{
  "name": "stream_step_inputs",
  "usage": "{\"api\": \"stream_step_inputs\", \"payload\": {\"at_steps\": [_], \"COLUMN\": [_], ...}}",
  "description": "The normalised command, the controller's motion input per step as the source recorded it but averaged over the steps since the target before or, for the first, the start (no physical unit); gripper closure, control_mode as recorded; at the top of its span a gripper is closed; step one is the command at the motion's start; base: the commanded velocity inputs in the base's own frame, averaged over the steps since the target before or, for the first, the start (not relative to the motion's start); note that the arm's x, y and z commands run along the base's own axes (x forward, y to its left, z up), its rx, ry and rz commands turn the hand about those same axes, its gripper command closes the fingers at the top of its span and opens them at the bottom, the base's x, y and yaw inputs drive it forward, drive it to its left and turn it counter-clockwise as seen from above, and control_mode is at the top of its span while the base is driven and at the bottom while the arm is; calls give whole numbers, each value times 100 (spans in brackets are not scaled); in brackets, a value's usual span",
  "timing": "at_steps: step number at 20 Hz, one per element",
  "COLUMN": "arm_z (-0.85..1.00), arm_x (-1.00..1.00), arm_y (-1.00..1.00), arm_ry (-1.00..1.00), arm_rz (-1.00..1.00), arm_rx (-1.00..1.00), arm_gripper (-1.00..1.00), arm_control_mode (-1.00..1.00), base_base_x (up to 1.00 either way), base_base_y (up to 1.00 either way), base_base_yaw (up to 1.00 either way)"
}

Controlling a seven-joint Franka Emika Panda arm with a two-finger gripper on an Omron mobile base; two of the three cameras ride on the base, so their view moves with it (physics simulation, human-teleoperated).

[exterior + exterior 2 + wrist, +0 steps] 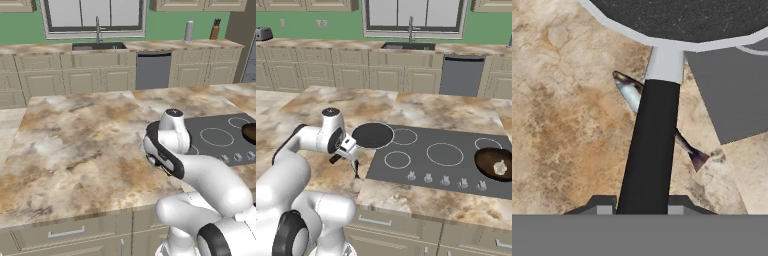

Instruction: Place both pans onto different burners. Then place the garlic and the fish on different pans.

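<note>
The counter [421, 112] looks like polished marble, mottled brown and cream. The cooktop [421, 170] is smooth dark grey glass. The black pan [372, 135] has a matt, finely speckled inside and pale metal-looking rim; its handle [649, 150] is matt black with a grey metal collar. The fish [629, 90] is glossy silver.
</note>
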Motion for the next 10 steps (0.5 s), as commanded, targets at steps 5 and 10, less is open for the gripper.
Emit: {"api": "stream_step_inputs", "payload": {"at_steps": [5, 10], "arm_z": [0, 0], "arm_x": [0, 0], "arm_y": [-46, -40], "arm_ry": [2, 3], "arm_rz": [0, 0], "arm_rx": [0, 0], "arm_gripper": [100, 100], "arm_control_mode": [-100, -100], "base_base_x": [0, 0], "base_base_y": [0, 0], "base_base_yaw": [0, 0]}}
